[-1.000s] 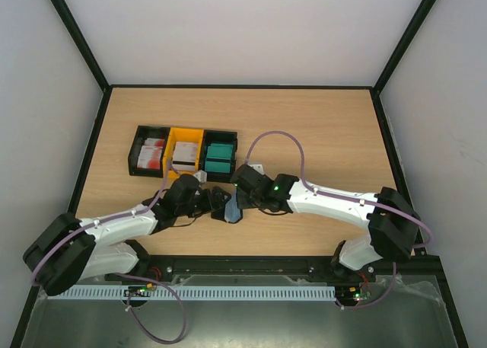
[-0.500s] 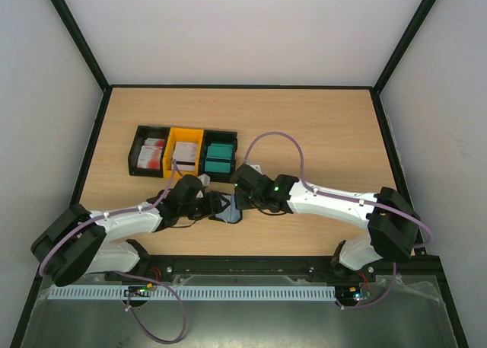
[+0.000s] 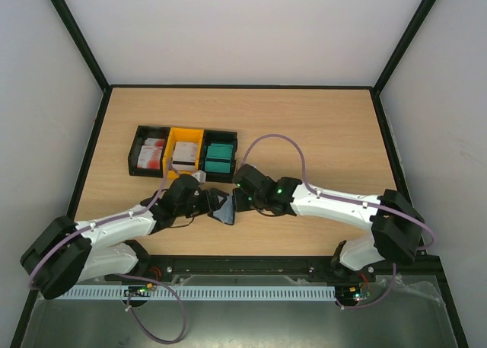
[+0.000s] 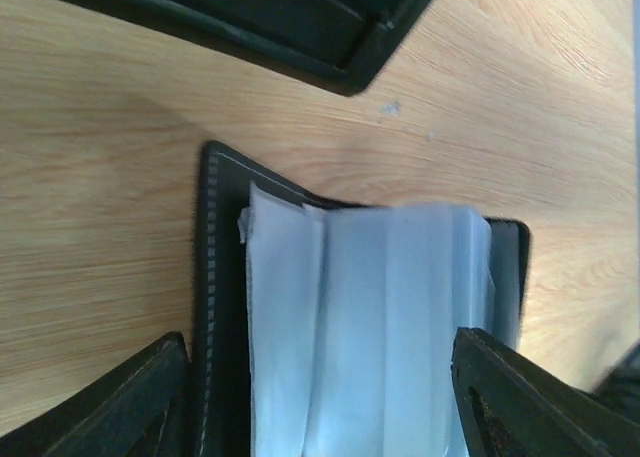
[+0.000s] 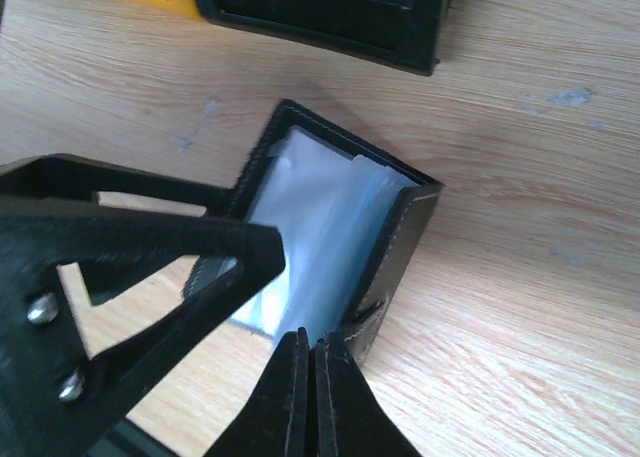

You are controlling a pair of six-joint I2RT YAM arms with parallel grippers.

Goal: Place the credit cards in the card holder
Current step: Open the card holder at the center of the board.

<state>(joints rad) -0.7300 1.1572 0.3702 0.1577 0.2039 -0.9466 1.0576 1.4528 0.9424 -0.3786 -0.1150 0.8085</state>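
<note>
While the card holder [image 3: 225, 209] lies open on the table at six o'clock from the bins [image 3: 183, 151], my right gripper [image 5: 308, 349] is pressed together on its near flap and my left gripper [image 4: 320, 397] straddles it, jaws spread. The credit cards [image 3: 219, 158] sit in the bins. I'd keep the flap held up and the clear sleeves exposed before fetching a card.

bins [image 3: 183, 151]: 3 | card holder [image 3: 225, 209]: 1 | arms [image 3: 335, 203]: 2
</note>
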